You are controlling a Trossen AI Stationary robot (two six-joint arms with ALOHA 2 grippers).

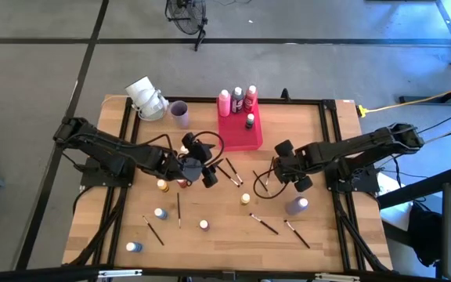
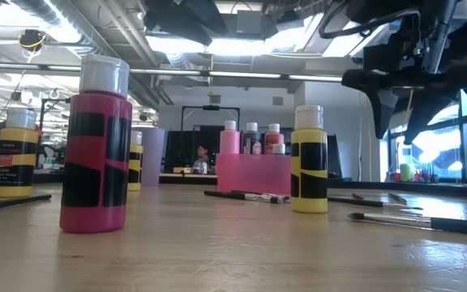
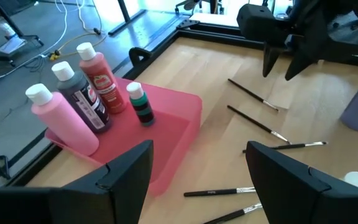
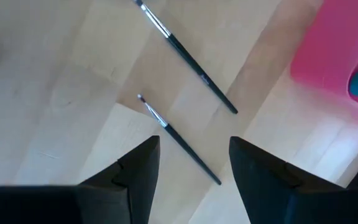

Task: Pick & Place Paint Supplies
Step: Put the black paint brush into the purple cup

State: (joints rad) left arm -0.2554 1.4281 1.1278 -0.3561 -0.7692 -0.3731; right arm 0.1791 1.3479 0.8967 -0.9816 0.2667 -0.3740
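Four paint bottles stand in the pink tray (image 1: 241,139) at the far middle of the table (image 1: 116,196): a pink bottle (image 3: 64,119), a dark one (image 3: 79,96), a red one (image 3: 102,79) and a small green one (image 3: 140,104), all upright with pale caps. Lilac cup (image 1: 180,114) sits just left of the tray, beside a white object (image 1: 146,98) at the far left corner.

Left gripper (image 1: 198,168) hovers over the table's middle, just near of the tray, fingers spread apart, nothing between them. In its wrist view the tray lies ahead, with several paintbrushes (image 3: 252,94) lying flat on the wood to its right.

Right gripper (image 1: 282,168) hangs right of centre, fingers parted, empty. Its wrist view looks straight down on two brushes: one thin dark brush (image 4: 179,140) lies in line with the gap between the fingers, a second longer brush (image 4: 186,57) lies farther out. Neither is touched.

Loose supplies on the near half: a yellow bottle (image 1: 162,186) close by the left gripper, a blue bottle (image 1: 160,213), another blue one (image 1: 134,247) near the front left edge, a small bottle (image 1: 203,225) at front centre, another (image 1: 245,199) between the arms, and a purple bottle (image 1: 297,206) near the right gripper. More brushes lie scattered, among them one (image 1: 179,210) at front left and one (image 1: 263,224) at front right.

Low view: magenta bottle (image 2: 97,146) and yellow bottle (image 2: 309,160) upright.
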